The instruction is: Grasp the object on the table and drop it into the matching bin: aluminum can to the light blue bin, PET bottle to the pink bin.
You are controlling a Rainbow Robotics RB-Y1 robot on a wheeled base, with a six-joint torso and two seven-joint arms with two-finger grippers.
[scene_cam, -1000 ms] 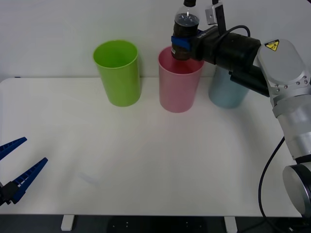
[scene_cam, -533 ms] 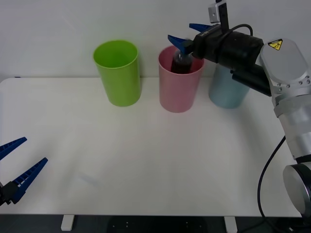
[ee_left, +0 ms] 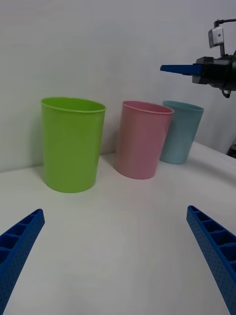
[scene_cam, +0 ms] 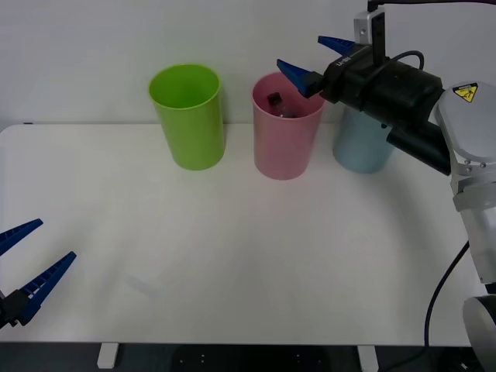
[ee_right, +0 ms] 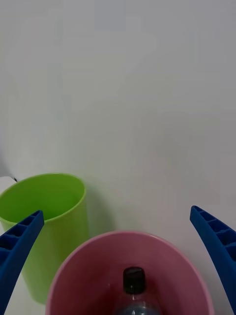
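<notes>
The PET bottle (scene_cam: 277, 103) stands inside the pink bin (scene_cam: 285, 143) at the back of the white table (scene_cam: 232, 256); its black cap (ee_right: 133, 279) and clear shoulder show over the rim (ee_right: 88, 261). My right gripper (scene_cam: 314, 59) hovers open just above and to the right of that bin's mouth, with nothing between its blue fingers. The light blue bin (scene_cam: 363, 149) stands behind my right arm, partly hidden by it. My left gripper (scene_cam: 29, 260) rests open at the table's near left edge.
A lime green bin (scene_cam: 188, 116) stands left of the pink bin (ee_left: 142, 140), with the light blue bin (ee_left: 180, 132) on the other side. The three bins line the far edge by the white wall.
My right gripper held the bottle above the pink bin, then opened. The bottle dropped into the bin and the gripper rose and shifted slightly right.
</notes>
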